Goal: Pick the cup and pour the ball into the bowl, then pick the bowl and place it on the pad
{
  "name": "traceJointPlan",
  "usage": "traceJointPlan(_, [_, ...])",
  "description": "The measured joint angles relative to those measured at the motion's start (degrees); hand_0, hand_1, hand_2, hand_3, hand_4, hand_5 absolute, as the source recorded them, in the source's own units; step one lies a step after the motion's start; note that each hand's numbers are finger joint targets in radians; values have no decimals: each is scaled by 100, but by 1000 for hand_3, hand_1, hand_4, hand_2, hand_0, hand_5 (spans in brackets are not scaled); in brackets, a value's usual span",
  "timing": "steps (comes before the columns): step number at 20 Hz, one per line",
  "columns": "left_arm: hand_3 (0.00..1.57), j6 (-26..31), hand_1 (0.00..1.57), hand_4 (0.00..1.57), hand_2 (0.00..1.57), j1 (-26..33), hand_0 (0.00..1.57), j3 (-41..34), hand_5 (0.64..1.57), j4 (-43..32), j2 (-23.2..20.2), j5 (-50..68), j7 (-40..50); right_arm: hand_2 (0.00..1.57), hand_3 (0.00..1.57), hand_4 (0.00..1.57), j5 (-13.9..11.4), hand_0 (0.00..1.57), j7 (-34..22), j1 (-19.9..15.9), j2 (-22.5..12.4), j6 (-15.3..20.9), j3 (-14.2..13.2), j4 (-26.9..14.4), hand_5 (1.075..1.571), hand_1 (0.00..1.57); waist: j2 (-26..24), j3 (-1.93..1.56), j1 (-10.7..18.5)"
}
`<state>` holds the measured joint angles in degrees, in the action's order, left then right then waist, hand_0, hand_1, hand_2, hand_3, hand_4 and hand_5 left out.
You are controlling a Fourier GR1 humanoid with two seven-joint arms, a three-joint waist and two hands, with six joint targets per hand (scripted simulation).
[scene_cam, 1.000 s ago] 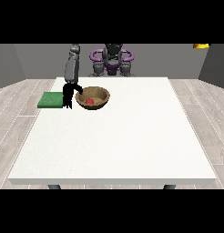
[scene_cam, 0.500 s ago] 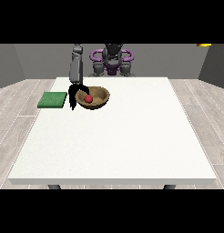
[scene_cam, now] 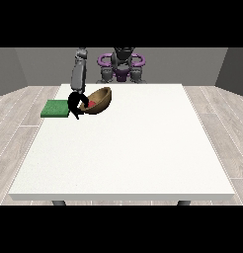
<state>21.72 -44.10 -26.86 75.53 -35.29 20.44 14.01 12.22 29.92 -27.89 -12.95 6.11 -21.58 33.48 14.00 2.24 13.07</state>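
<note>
A brown wooden bowl (scene_cam: pixel 100 100) is tilted up off the table at the back left, its opening turned toward the view's left. A red ball (scene_cam: pixel 92 104) shows inside it. The black hand at the view's left (scene_cam: pixel 75 103) has its fingers curled round the bowl's left rim. A green pad (scene_cam: pixel 56 108) lies flat on the table just left of that hand. No cup is visible. The other hand does not show anywhere.
The white table (scene_cam: pixel 123 148) spreads wide toward the camera. The robot's torso (scene_cam: pixel 121 66) with purple rings stands behind the far edge. Grey wood floor surrounds the table.
The bowl has been raised and tipped from sitting flat. The hand at the view's left has stayed in about the same place, at the bowl's rim.
</note>
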Motion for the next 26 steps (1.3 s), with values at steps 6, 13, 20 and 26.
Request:
traceJointPlan(6, [0, 50, 0, 1175, 0, 61, 0, -77, 1525, -127, -48, 54, -52, 1571, 1267, 1021, -59, 1571, -374, 99, -57, 372, 162, 223, 1545, 1571, -63, -71, 70])
traceJointPlan(13, [0, 231, 0, 1200, 0, 530, 0, -238, 1540, -782, -151, -37, -290, 1571, 969, 1046, -557, 1571, -2286, -101, -925, 607, 656, 280, 1557, 1571, -582, -178, -309])
traceJointPlan(20, [0, 314, 0, 1198, 0, 873, 0, -457, 1545, -1351, -470, -210, -753, 1571, 545, 1101, -845, 1571, -3366, -456, -1691, 205, 943, 509, 1567, 1571, -708, -210, -857])
traceJointPlan(26, [0, 350, 0, 1207, 0, 1088, 0, -550, 1548, -1412, -568, -162, -991, 1571, 461, 1109, -664, 1571, -3597, -578, -2385, -355, 635, 400, 1567, 1571, -652, -221, -951])
